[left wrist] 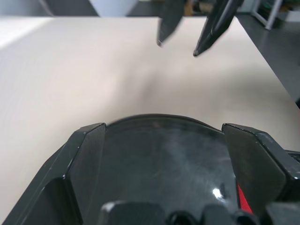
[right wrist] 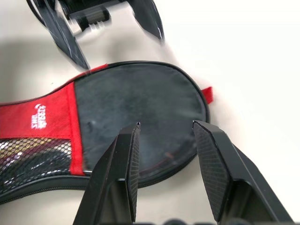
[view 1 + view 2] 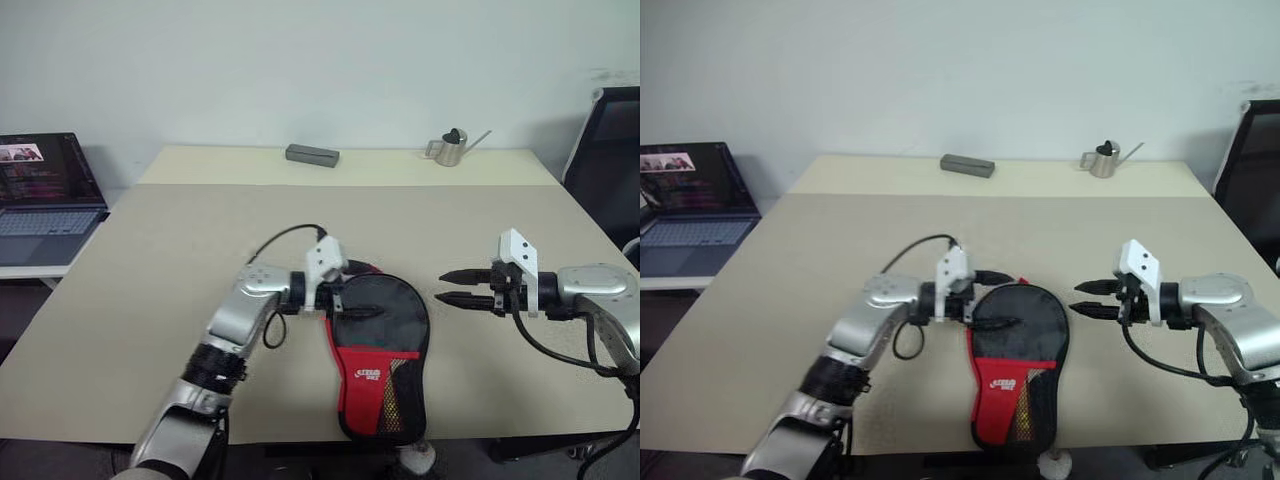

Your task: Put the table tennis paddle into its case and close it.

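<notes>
1. The case [image 3: 378, 360] is a paddle-shaped pouch: black round upper part, red lower part with a white logo, and a mesh pocket.
2. It lies flat near the front edge of the counter [image 3: 150, 270], narrow end toward the robot; a white fluffy charm [image 3: 417, 457] hangs past the edge.
3. The left tool [image 3: 358, 290] hovers over the case's round end, fingers wide apart and holding nothing.
4. The right tool [image 3: 460, 287], fingers partly apart and empty, is just beside the case.
5. The counter is beige; a small grey box [image 3: 312, 154] and a metal watering can [image 3: 455, 147] stand at its far edge.
6. A laptop [image 3: 45, 195] sits left; a black chair [image 3: 608, 150] stands right.
</notes>
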Tool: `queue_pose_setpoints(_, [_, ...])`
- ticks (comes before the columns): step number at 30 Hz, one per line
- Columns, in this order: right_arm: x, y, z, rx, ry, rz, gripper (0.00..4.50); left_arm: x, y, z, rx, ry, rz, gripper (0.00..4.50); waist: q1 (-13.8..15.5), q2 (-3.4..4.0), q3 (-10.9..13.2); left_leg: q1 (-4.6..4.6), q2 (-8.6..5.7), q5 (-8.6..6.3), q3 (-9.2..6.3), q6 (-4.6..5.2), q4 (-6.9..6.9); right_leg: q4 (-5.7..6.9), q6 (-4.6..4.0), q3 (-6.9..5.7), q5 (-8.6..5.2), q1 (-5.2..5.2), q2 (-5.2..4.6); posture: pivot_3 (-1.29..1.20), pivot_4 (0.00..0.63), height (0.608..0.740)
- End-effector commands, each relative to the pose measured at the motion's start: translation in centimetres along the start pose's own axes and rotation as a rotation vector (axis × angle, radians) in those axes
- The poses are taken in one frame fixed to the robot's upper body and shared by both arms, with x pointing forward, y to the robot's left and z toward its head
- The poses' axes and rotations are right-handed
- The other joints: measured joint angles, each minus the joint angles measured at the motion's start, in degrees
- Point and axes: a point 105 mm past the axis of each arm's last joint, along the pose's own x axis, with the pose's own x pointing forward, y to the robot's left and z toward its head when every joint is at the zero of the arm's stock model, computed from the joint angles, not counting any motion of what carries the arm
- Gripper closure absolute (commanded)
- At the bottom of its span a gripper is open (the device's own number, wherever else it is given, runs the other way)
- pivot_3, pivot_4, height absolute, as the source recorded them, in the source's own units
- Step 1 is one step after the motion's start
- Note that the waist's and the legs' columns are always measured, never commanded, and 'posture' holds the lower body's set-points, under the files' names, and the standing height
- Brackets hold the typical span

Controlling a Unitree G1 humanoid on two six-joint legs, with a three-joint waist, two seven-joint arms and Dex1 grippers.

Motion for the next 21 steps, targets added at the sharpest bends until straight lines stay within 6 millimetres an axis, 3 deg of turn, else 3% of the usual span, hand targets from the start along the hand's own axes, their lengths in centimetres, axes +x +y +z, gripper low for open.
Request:
queue_pose_setpoints(1, [-1.1, -1.5, 0.5, -0.046, -0.048, -0.060, 2.55, -3.4, 1.1, 2.1, -0.063, -0.092, 0.102, 0.17, -0.27, 0.00, 0.04, 0.00, -0.01, 0.00, 0.01, 0.00, 0.00, 0.00, 0.00, 0.00, 0.00, -0.02, 0.00, 0.00, 0.150, 0.740])
queue_pose_setpoints(6, [-2.1, -1.9, -0.3, -0.013, -0.064, -0.027, 2.55, -7.4, 1.3, 1.5, -0.068, -0.039, 0.198, 0.17, -0.45, 0.02, 0.13, 0.00, -0.02, 0.01, 0.01, 0.00, 0.02, 0.03, -0.05, 0.03, 0.02, -0.02, -0.01, 0.00, 0.150, 0.740])
queue_pose_setpoints(11, [-2.8, -2.6, -0.6, 0.021, -0.074, -0.018, 2.55, -9.6, 0.9, 1.1, -0.041, 0.014, 0.254, 0.17, -0.35, 0.02, 0.20, 0.02, -0.02, 0.01, -0.01, -0.02, 0.02, 0.02, -0.34, 0.10, 0.15, -0.06, -0.06, 0.00, 0.150, 0.740])
queue_pose_setpoints(16, [-3.8, -3.5, -0.6, 0.047, -0.049, -0.021, 2.55, -10.9, 1.1, 0.8, -0.014, 0.043, 0.365, 0.17, -0.37, 0.07, 0.23, 0.03, 0.01, 0.01, -0.01, -0.02, 0.01, 0.02, -0.45, 0.16, 0.16, -0.08, -0.08, 0.00, 0.150, 0.740])
queue_pose_setpoints(21, [-4.4, -4.3, -0.2, 0.031, -0.034, -0.037, 2.55, -11.0, 1.1, 0.3, -0.004, 0.062, 0.401, 0.17, -0.36, 0.06, 0.22, 0.03, 0.01, 0.01, -0.01, -0.03, 0.02, 0.01, -0.48, 0.15, 0.17, -0.08, -0.09, 0.00, 0.150, 0.740])
